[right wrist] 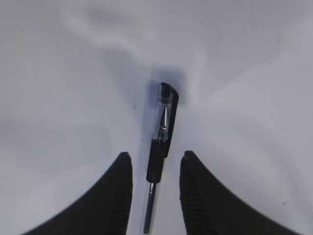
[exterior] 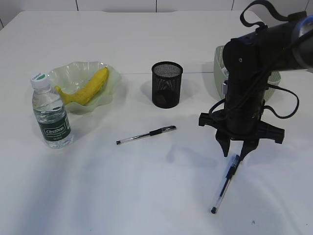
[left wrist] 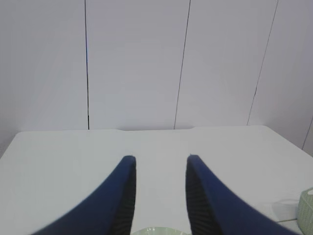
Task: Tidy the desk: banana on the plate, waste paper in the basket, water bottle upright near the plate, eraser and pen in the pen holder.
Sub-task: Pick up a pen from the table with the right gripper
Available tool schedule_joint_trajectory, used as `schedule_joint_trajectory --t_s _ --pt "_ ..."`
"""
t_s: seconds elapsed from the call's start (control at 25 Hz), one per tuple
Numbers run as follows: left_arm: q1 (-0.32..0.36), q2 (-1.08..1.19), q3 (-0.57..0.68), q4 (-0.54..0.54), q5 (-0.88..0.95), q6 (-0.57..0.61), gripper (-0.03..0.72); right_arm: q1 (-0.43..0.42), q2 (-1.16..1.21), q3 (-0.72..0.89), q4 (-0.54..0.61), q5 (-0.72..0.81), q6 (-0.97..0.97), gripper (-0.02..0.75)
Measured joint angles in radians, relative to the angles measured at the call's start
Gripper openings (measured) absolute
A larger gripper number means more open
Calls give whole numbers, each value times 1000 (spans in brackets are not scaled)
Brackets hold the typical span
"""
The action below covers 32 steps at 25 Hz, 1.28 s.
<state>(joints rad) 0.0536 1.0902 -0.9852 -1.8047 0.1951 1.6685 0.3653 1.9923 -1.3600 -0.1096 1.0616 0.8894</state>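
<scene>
A yellow banana (exterior: 90, 87) lies on the pale green plate (exterior: 113, 78) at the left. A water bottle (exterior: 51, 113) stands upright in front of the plate. The black mesh pen holder (exterior: 167, 84) stands at the middle. One black pen (exterior: 146, 135) lies in front of it. A second pen (exterior: 225, 185) lies at the front right. My right gripper (exterior: 234, 154) is open just above its capped end, one finger on each side (right wrist: 155, 154) of the pen (right wrist: 161, 132). My left gripper (left wrist: 160, 157) is open and empty. No eraser or waste paper shows.
A pale green basket (exterior: 219, 63) stands at the right, mostly behind my right arm; its edge also shows in the left wrist view (left wrist: 305, 210). The plate's rim (left wrist: 159, 230) shows below the left fingers.
</scene>
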Motion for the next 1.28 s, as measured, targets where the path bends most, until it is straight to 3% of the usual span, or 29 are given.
schedule_joint_trajectory --t_s 1.28 --pt "0 0 0 0 0 0 239 0 19 36 -35 -48 -61 243"
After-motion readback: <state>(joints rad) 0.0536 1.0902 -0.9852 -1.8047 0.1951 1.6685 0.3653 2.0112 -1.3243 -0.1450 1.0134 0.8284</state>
